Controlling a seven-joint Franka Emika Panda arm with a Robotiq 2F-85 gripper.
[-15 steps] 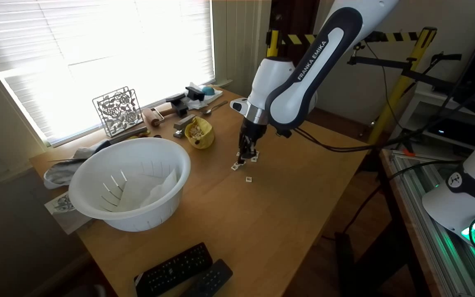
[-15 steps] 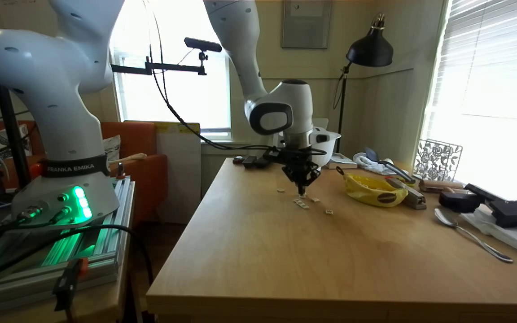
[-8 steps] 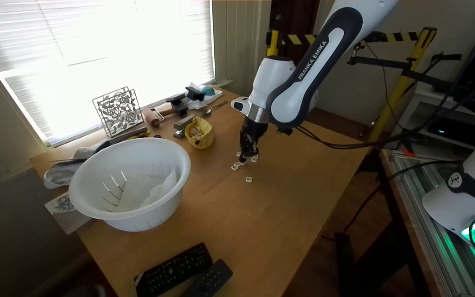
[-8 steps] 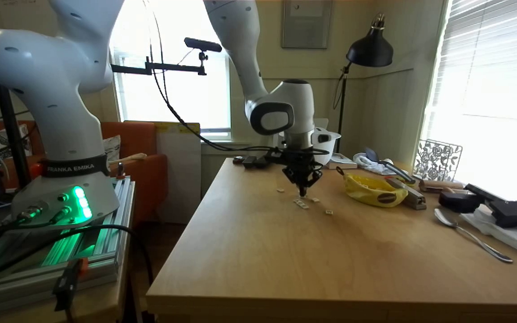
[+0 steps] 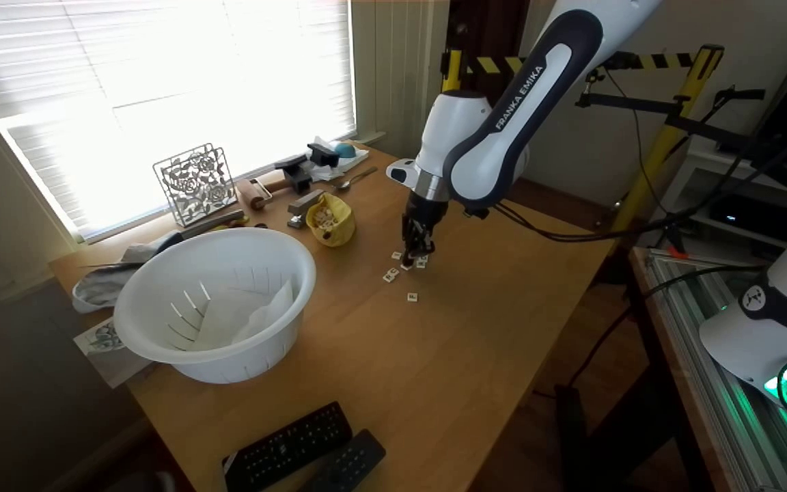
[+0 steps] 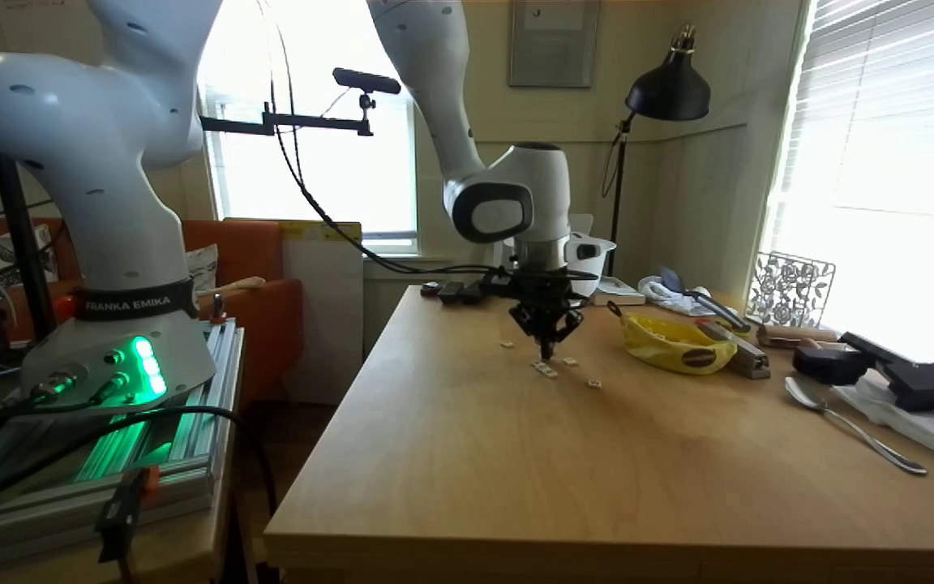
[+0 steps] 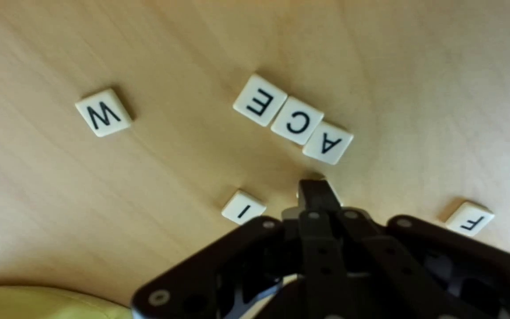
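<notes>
The pincer (image 7: 319,195) was narrow, drawn fully together, and pointed down at the table (image 5: 475,342). Low in the middle of the wrist view its tips hid most of a white tile (image 7: 331,191), with just slivers of the edges peeping out; I couldn't tell whether they touched it, nor read its letter. Right above, near the centre of that view, the E tile (image 7: 260,100), the C tile (image 7: 297,120) and the A tile (image 7: 328,143) made a slanting row, side by side (nearly upside down, the way they faced there). The I tile (image 7: 243,207) lay just left of the tips, the W tile (image 7: 103,112) well apart in the upper left, and the F tile (image 7: 469,218) towards the right edge.

In an exterior view, a yellow pouch (image 5: 339,237) with small pale pieces (image 5: 325,219) inside stood a little left of the middle, and a big white bowl (image 5: 243,362) filled much of the left side. Two remote controls (image 5: 287,447) lay side by side at the bottom. In an exterior view, a spoon (image 6: 863,435) lay at the lower right and a black lamp (image 6: 670,88) stood in the upper right.
</notes>
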